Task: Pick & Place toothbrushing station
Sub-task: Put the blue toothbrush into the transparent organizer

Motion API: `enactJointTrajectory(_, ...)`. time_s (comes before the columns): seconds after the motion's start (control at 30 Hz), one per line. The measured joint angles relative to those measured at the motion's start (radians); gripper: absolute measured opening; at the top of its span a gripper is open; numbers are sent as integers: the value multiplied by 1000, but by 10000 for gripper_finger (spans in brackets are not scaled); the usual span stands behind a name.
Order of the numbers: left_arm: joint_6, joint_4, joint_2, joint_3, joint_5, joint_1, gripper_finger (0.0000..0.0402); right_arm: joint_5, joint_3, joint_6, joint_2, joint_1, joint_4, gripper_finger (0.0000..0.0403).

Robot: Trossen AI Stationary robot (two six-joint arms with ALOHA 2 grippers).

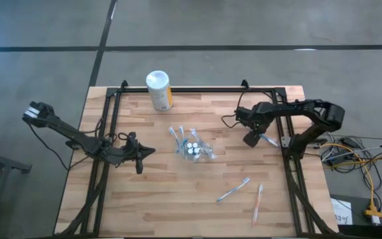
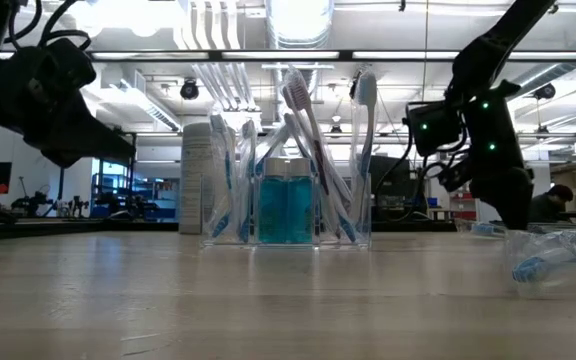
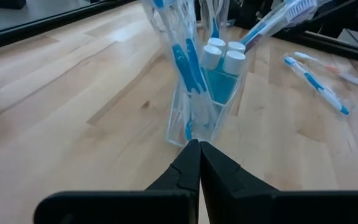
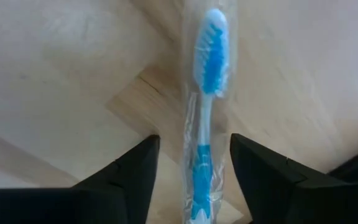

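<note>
In the right wrist view you see the wrapped toothbrush (image 4: 205,118) only down to its blue grip; the lower handle is cut off by the edge, but you can tell the right end effector's fingers do not touch it yet. From above, this toothbrush is mostly hidden under the end effector. The clear cup (image 1: 192,149) is too small there for you to count the brushes inside. In the low view, the loose toothbrush (image 2: 558,260) is blurred and cut by the edge.
</note>
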Motion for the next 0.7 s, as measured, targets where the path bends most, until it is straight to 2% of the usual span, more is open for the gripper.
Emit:
enactJointTrajectory(0.13,-5,21,0,0,0,0,10,-10,9,-25,39,0,8,147)
enactJointTrajectory(0.33,-23,25,0,0,0,0,10,-28,25,-62,-5,2,13,24)
enactJointTrajectory(0.47,-28,32,0,0,-1,0,10,-11,60,-95,-72,-1,99,11)
enactJointTrajectory(0.7,69,80,0,11,42,0,10,25,82,-123,-274,27,152,8)
